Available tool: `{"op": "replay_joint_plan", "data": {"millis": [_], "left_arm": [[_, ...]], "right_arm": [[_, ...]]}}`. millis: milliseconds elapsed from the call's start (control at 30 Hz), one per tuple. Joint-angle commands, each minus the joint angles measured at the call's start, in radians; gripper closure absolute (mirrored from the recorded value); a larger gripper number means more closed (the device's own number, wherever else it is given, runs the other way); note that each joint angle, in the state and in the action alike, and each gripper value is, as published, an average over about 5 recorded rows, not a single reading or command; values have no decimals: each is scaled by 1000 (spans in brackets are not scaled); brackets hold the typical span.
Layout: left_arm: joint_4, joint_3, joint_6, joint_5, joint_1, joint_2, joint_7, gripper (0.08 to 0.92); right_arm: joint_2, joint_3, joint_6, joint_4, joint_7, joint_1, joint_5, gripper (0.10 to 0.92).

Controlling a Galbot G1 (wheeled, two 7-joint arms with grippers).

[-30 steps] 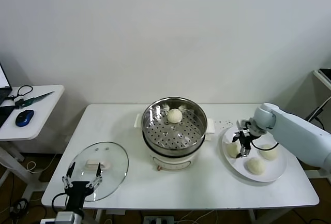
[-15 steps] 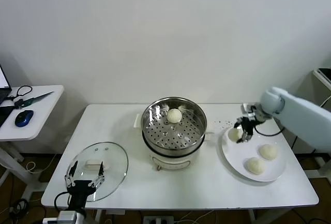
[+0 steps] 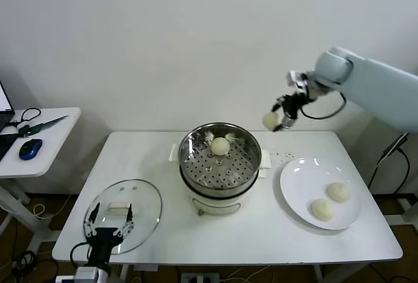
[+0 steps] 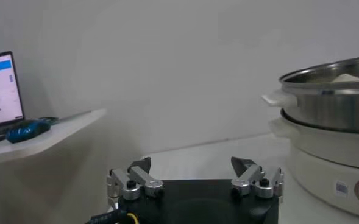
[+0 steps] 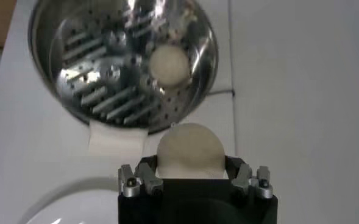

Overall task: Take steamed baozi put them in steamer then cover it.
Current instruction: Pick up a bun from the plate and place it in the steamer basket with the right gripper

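Baozi (image 3: 271, 120) clamped between the right gripper (image 3: 279, 118) fingers, lifted well above the table (image 3: 261, 231), up past 1 o'clock of the steamer (image 3: 220, 159). Seen from the right wrist: same bun (image 5: 189, 150) seated between the two jaws of the right gripper (image 5: 191, 178), domed cream top bulging out, steamer basket (image 5: 123, 61) below and ahead, and white tabletop around. Held off to the side of the steamer rim rather than over its middle.

Inside the steamer, one bun (image 3: 221, 146) already resting on the perforated floor, toward 12 o'clock of the basket; also visible from the right wrist (image 5: 169, 65). Steel basket seated on a white pot base, standing mid-table.

At 3 o'clock of the steamer, a white plate (image 3: 295, 191) with two more buns, one (image 3: 338, 191) near the plate's 3 o'clock, the other (image 3: 322, 209) near 5 o'clock, close together but apart.

At 8 o'clock of the steamer, the cover (image 3: 147, 201) lying flat on the table, glass with a metal rim and a white handle (image 3: 121, 207) on top.

Left gripper (image 3: 109, 221) parked low at the table's near edge, at 6 o'clock of the cover, jaws spread wide and empty; confirmed from the left wrist (image 4: 194, 176), steamer (image 4: 328, 91) off to one side.
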State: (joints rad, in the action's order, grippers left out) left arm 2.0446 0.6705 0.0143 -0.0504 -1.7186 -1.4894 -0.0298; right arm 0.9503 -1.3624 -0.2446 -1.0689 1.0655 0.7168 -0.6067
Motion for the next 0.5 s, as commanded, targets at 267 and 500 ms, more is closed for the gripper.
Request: {"op": "replay_joint_plan", "data": {"millis": [267,500], "left_arm": [[23,6,4,9,-14,14,-2,177],[17,12,7,14,-15,16,-1,177]], "right_arm": [[341,-107,-74,-5,-86,10,-189,313],[399,-133,-81,4,-120,-81,-183,313]]}}
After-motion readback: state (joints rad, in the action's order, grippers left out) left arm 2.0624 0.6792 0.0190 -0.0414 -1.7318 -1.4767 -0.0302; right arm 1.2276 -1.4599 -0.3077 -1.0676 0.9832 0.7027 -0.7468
